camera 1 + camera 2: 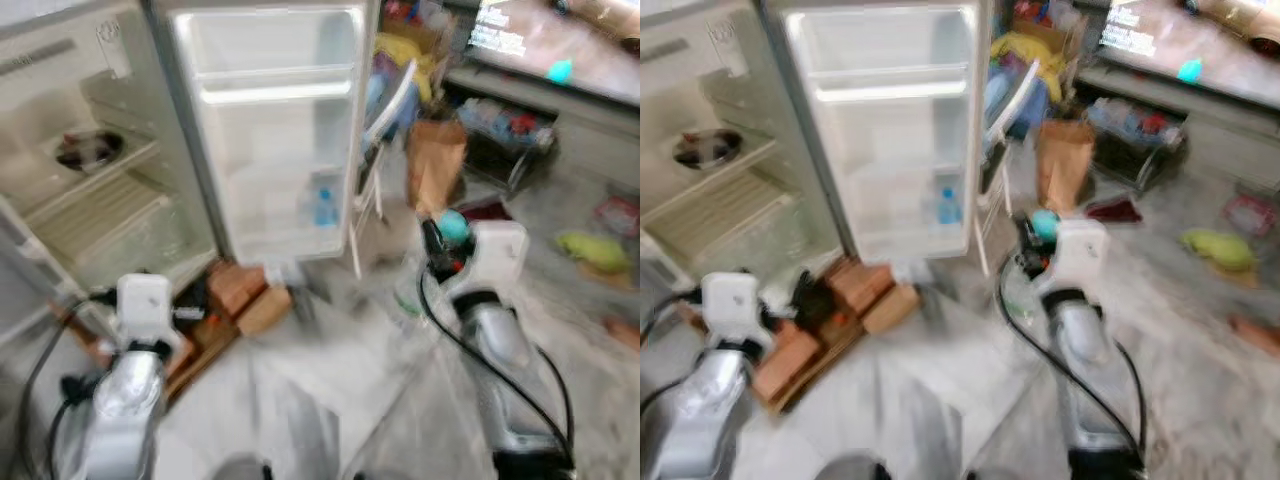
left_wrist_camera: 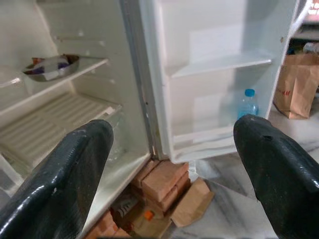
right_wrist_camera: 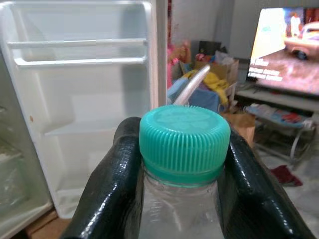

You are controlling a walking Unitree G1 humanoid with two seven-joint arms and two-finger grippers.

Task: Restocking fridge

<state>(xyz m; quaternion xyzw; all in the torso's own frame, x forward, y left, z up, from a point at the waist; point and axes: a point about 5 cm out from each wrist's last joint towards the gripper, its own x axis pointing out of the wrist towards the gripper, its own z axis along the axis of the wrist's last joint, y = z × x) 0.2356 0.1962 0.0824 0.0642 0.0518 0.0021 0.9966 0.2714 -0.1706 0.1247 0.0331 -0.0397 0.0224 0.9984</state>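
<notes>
The fridge [image 1: 100, 190] stands open ahead, its left side cut off by the frame edge and its shelves softened by blur; its door [image 1: 275, 130] swings out toward the robot, with a small blue-capped bottle [image 2: 247, 103] standing in the lowest door rack; a metal bowl [image 2: 50, 67] sits on an upper shelf inside, its contents too unclear to name. A television [image 3: 286, 50] glows on a low stand to the right, partly cropped; below it a rack of things [image 1: 505, 125] is too smeared to identify. A brown paper bag [image 1: 435, 165] stands on the floor just beside the door's far edge; red bricks and cardboard scraps [image 2: 167, 181] lie under the fridge's front corner. The right gripper [image 3: 179, 164] is clenched on a clear bottle [image 3: 177, 209] just under its teal cap [image 3: 184, 142], held up in front of the door; the bottle's body is visible below the fingers [image 3: 114, 184]. The left gripper [image 2: 174, 164] is spread wide and holds nothing, facing the fridge's interior.
</notes>
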